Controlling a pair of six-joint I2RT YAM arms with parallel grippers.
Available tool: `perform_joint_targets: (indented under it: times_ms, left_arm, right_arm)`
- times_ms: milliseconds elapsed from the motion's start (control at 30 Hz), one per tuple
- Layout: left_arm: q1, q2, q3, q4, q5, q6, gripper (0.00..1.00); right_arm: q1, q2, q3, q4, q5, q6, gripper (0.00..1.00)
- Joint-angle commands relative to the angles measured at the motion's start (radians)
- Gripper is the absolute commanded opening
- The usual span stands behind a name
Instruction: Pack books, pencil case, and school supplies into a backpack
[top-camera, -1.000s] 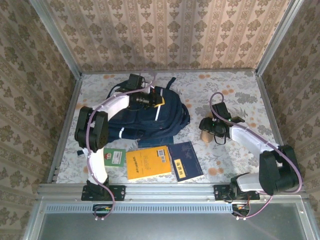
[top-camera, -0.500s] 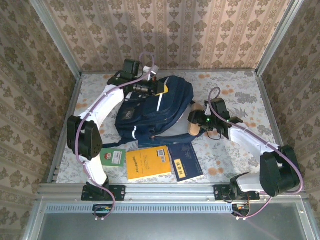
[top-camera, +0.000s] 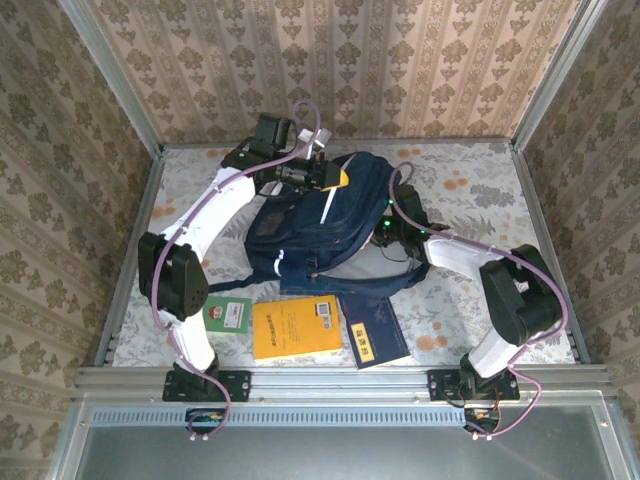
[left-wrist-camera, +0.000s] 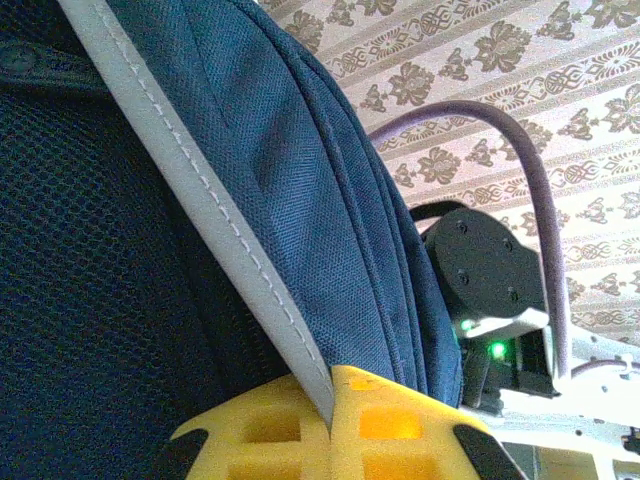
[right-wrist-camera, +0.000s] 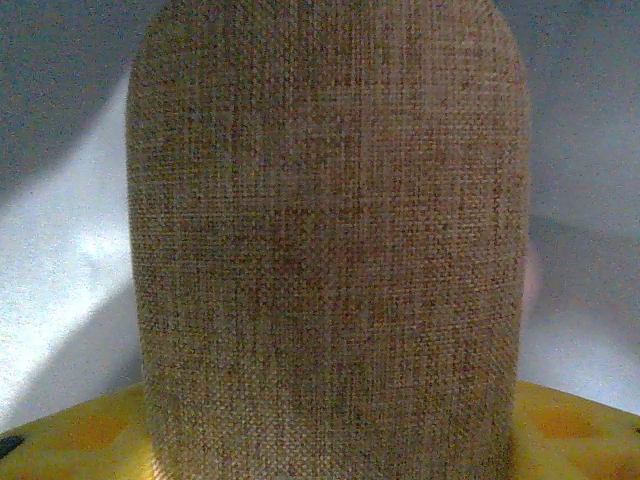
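Hold backpack mouth high at table's far middle w/ left gripper clamped on its pale trim — then push tan case, gripped in right gripper, deep inside b/f letting go — no snagging on fabric.

My left gripper clamps the upper rim of the backpack. My right gripper sits against its right side. Three books lie nearer my bases.

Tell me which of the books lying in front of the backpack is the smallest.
The green-and-white book, leftmost in the row. The orange-yellow book and the navy book beside it are clearly larger.
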Motion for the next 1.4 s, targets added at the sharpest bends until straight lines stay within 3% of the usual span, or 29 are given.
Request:
perform_joint_targets:
  times_ms: [0, 167, 233, 300, 433, 600, 833, 1133, 1367]
  left_arm:
    - [-0.002, -0.004, 0.075, 0.087, 0.098, -0.002, 0.0]
    - [-0.006, 0.017, 0.115, 0.1, 0.112, -0.035, 0.0]
    - [-0.004, 0.021, 0.129, 0.089, 0.112, -0.033, 0.0]
    - [0.003, 0.024, 0.134, 0.078, 0.108, -0.033, 0.0]
    - [0.026, 0.017, 0.12, 0.081, 0.1, -0.047, 0.0]
    - [0.09, -0.004, 0.088, 0.101, 0.079, -0.07, 0.0]
    - [0.166, -0.018, 0.025, 0.113, 0.026, -0.08, 0.0]
    - [0.186, 0.006, -0.113, 0.215, -0.065, -0.117, 0.0]
    - [0.188, 0.055, -0.187, 0.327, -0.096, -0.198, 0.0]
  right_arm:
    - [0.046, 0.073, 0.072, 0.2, -0.033, 0.131, 0.68]
    - [0.104, 0.206, 0.185, 0.269, -0.028, 0.18, 0.78]
    - [0.122, 0.257, 0.245, 0.243, -0.025, 0.164, 0.86]
    - [0.137, 0.299, 0.313, 0.177, -0.027, 0.125, 1.0]
    - [0.155, 0.298, 0.376, 0.003, 0.029, -0.004, 1.0]
    - [0.153, 0.178, 0.333, -0.175, 0.149, -0.187, 1.0]
    - [0.125, -0.03, 0.167, -0.267, 0.244, -0.314, 1.0]
    - [0.12, -0.304, 0.016, -0.532, 0.548, -0.388, 1.0]
    - [0.123, -0.52, -0.139, -0.621, 0.52, -0.372, 0.95]
